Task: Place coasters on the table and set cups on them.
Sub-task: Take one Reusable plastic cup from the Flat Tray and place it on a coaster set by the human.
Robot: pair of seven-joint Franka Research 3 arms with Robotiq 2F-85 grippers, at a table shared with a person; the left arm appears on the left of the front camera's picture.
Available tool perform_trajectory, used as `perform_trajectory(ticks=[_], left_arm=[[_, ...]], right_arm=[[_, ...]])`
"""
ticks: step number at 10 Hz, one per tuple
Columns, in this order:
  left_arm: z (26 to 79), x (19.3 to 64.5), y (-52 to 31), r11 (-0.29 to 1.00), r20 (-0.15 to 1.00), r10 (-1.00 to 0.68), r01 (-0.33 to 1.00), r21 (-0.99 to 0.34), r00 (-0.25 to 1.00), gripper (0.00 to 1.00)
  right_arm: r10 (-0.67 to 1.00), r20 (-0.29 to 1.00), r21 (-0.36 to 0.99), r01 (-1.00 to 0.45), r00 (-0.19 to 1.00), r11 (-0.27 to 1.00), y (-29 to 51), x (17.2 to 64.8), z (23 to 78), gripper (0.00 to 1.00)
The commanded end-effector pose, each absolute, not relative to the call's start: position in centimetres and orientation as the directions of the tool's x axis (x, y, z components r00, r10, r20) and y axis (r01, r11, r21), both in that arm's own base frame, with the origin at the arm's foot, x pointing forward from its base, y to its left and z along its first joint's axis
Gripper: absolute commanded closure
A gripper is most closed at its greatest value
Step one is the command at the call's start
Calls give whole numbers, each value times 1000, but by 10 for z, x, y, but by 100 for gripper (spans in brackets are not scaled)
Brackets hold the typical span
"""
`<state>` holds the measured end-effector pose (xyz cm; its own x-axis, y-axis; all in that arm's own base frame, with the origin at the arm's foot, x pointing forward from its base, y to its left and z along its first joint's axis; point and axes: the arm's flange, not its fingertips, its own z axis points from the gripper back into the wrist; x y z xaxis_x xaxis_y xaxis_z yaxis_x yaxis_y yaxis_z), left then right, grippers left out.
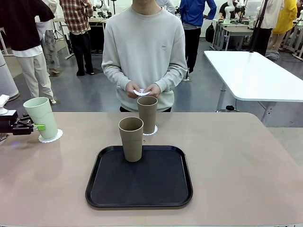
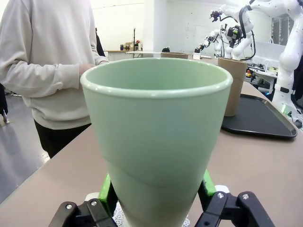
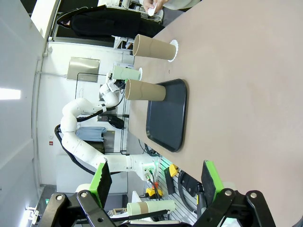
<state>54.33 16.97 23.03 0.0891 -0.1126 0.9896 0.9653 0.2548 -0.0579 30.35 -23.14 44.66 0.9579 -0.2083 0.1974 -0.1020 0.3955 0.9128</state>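
Currently my left gripper [image 1: 37, 126] is clenched on the green cup [image 1: 41, 116], gripping it low down near its base. In the left wrist view the green pads [image 2: 108, 191] press against both sides of the cup's narrow bottom. The cup leans slightly toward the table's left edge, with its base over a white coaster [image 1: 50, 137] at the far left of the table [image 1: 236, 156]. I cannot tell whether it rests fully on the coaster. A bit of lacy edge peeks out under the cup between my fingers.

My right gripper [image 3: 156, 182] is released, its fingers spread wide with nothing between them, and it looks across the table from the side.

Out toward the middle, the near brown cup [image 1: 131, 138] stands upright on the black tray [image 1: 142, 189], close to the tray's far edge. Just behind the tray, the far brown cup [image 1: 147, 114] stands upright on a second coaster [image 1: 152, 132]. At the far side of the table, a person in a pale sweatshirt [image 1: 144, 47] holds a third coaster [image 1: 141, 91] between both hands at waist height.
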Motion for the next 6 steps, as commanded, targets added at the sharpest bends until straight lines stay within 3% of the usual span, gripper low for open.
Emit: perform_trajectory(ticks=[1,6], left_arm=[[223,549,170,245,990,-127,969,-34,67,16],[217,551,171,240,987,-152,971,-19,57,16]], right_arm=[[-201,194,913,-102,960,396,-232,302,447,0],[-201,194,913,-102,960,396,-232,302,447,0]])
